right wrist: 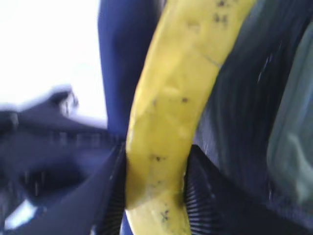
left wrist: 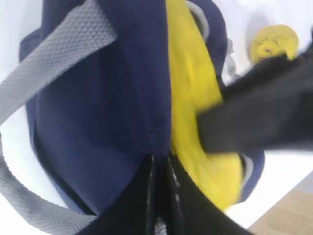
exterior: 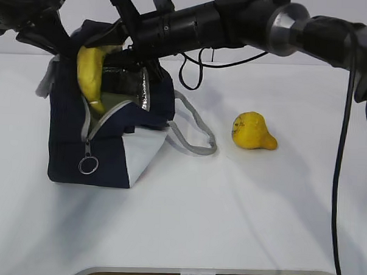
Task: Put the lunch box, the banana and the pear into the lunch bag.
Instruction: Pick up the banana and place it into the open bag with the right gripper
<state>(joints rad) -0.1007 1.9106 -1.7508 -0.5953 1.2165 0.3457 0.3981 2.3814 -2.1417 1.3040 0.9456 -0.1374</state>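
The navy lunch bag [exterior: 110, 149] stands at the left of the table with its top open. My left gripper [left wrist: 160, 169] is shut on the bag's upper edge [left wrist: 157, 112] and holds it up. My right gripper [right wrist: 155, 171] reaches across from the right, shut on the yellow banana [right wrist: 173, 112], which hangs half inside the bag's opening [exterior: 90, 72]. The pale green lid of the lunch box [right wrist: 293, 147] shows inside the bag. The yellow pear [exterior: 252, 131] lies on the table to the right of the bag, also in the left wrist view [left wrist: 274, 41].
The bag's grey webbing handle [exterior: 196, 129] lies looped on the table between bag and pear. The zipper's ring pull [exterior: 88, 165] hangs on the bag's front. The white table's front edge [exterior: 196, 271] runs along the bottom.
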